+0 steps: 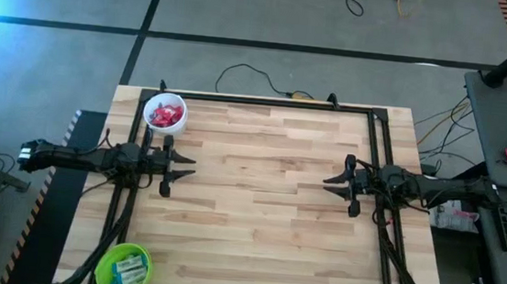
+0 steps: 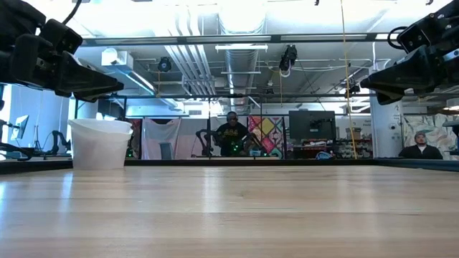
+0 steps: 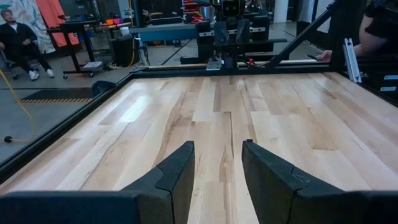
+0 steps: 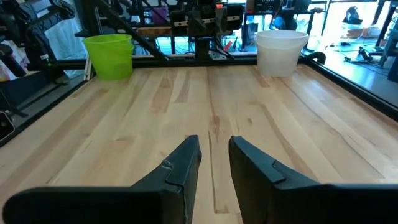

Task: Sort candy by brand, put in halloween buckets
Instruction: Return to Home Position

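Dark-fingered left gripper (image 3: 217, 146) and right gripper (image 4: 214, 140) hang with jaws released above the pale wooden surface (image 1: 266, 207), whose left side carries red wrapped candy (image 1: 166, 114) in a round white plastic bucket (image 1: 146, 116) and slim blue-and-white bars (image 1: 132, 268) in a lime green bucket (image 1: 101, 272).

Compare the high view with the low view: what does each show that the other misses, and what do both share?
Only the high view shows the lime green bucket holding light blue candy, and the red candy inside the white bucket. Only the low view shows people in the room behind the table. Both show the white bucket, the table, the left pincer and the right pincer above it.
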Available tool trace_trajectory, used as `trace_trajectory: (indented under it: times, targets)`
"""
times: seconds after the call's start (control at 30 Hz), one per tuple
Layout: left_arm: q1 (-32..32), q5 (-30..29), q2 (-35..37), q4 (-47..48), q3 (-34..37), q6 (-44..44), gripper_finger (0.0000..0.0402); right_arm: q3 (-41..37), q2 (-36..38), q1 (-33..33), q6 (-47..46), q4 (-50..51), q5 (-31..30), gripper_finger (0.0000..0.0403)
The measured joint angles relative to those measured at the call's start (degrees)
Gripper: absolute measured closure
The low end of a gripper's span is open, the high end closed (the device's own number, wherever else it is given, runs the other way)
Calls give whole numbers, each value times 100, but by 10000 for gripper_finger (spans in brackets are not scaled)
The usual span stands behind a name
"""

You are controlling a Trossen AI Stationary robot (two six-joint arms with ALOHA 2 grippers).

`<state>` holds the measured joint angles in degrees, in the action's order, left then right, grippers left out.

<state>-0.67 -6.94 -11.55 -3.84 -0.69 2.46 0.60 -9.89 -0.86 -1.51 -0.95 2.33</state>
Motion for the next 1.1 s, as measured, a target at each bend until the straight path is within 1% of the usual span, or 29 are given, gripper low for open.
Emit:
trace_trajectory:
  times: [0.17, 0.57, 1.1]
  targets:
    - [1, 0, 0, 2, 0, 0, 283, 0, 0, 0, 1, -1, 0, 325]
    - [2, 0, 0, 0, 0, 0, 283, -2, 0, 0, 1, -2, 0, 312]
    - [2, 2, 0, 1, 0, -2, 283, -2, 0, 0, 1, -2, 0, 331]
